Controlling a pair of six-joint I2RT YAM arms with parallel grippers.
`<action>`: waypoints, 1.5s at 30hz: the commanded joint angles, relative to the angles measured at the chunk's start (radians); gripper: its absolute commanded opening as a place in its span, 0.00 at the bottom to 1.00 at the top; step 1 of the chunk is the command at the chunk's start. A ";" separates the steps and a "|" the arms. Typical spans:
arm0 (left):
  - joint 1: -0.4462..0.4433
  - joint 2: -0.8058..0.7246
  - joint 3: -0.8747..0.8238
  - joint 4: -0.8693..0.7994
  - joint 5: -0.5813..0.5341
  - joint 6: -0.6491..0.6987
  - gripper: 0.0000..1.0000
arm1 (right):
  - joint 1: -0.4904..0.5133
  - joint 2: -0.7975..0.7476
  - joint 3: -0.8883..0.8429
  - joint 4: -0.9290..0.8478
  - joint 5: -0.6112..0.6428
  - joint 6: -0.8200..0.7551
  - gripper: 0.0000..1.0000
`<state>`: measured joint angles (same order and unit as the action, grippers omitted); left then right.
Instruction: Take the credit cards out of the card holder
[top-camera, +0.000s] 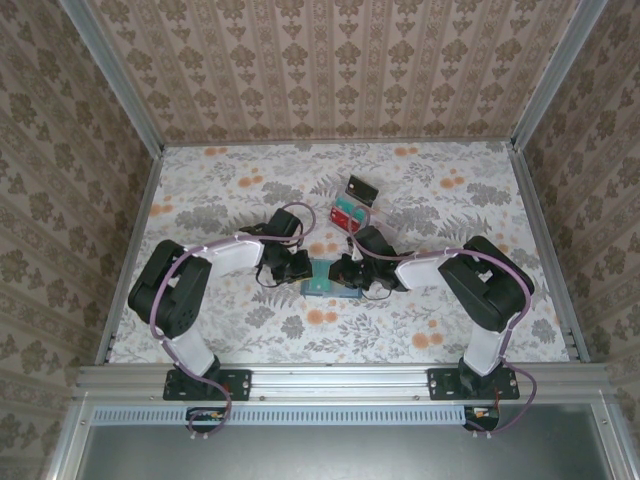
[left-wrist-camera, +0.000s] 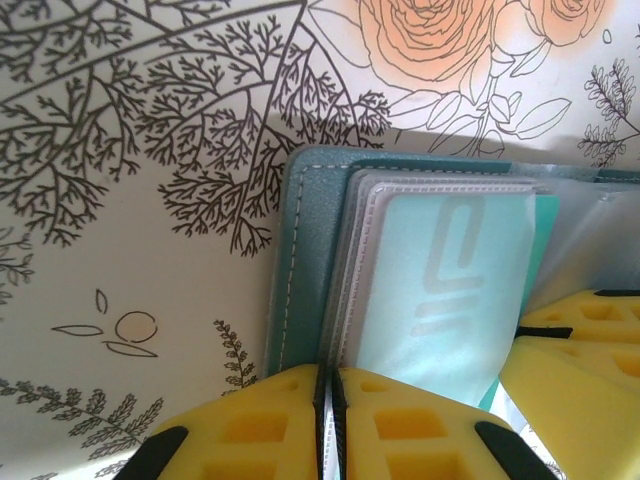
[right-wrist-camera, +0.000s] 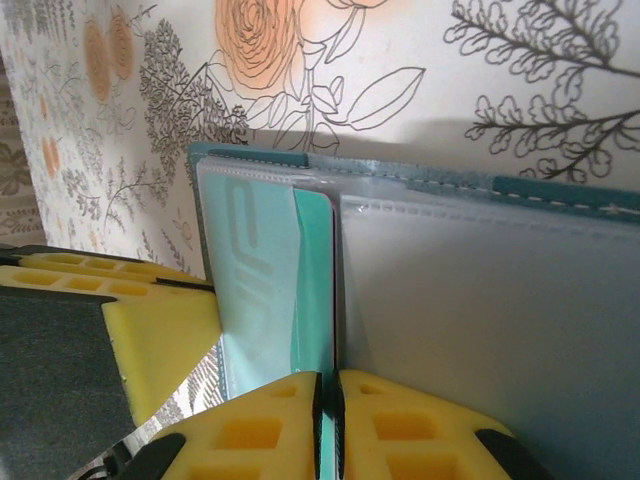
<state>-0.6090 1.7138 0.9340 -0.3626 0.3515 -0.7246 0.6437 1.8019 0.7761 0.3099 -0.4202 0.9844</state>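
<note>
- Left gripper (left-wrist-camera: 328, 388) is closed, its yellow pads pinching the near edge of the card holder (left-wrist-camera: 303, 260), right where the teal cover meets the clear sleeves.
- Right gripper (right-wrist-camera: 330, 390) is closed too, pads clamped on the opposite side of the holder at the seam between two sleeves, with a thin teal edge between the pads.
- Holder lies open and flat on the flowered table (top-camera: 450, 210), between the two grippers. In the top view its long axis runs left-right, from one gripper to the other.
- Pale teal card (left-wrist-camera: 455, 290) with a whitish stripe mark sits inside a clear sleeve of the holder. Its long side runs away from the left wrist camera, parallel to the holder's stitched edge.
- In the right wrist view the same card is left of the pinch. The sleeve to the right looks milky; cannot tell what it holds.
- Behind the holder, on the side away from the arm bases, are red-and-teal flat items (top-camera: 346, 213), near but apart from it.
- Just beyond those is a dark flat item (top-camera: 360, 187); both are too small to identify.
</note>
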 joint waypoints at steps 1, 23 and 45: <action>-0.020 0.042 -0.046 -0.003 0.006 -0.019 0.13 | 0.014 0.041 -0.004 0.078 -0.051 0.020 0.18; -0.002 0.048 -0.061 -0.027 -0.017 -0.016 0.14 | 0.014 0.022 0.004 0.039 -0.046 -0.033 0.05; 0.017 -0.057 -0.020 -0.049 -0.013 0.051 0.23 | -0.066 -0.104 0.001 -0.245 -0.047 -0.079 0.00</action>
<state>-0.5941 1.6909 0.9192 -0.3706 0.3439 -0.7021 0.5846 1.7390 0.7837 0.1280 -0.4572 0.9375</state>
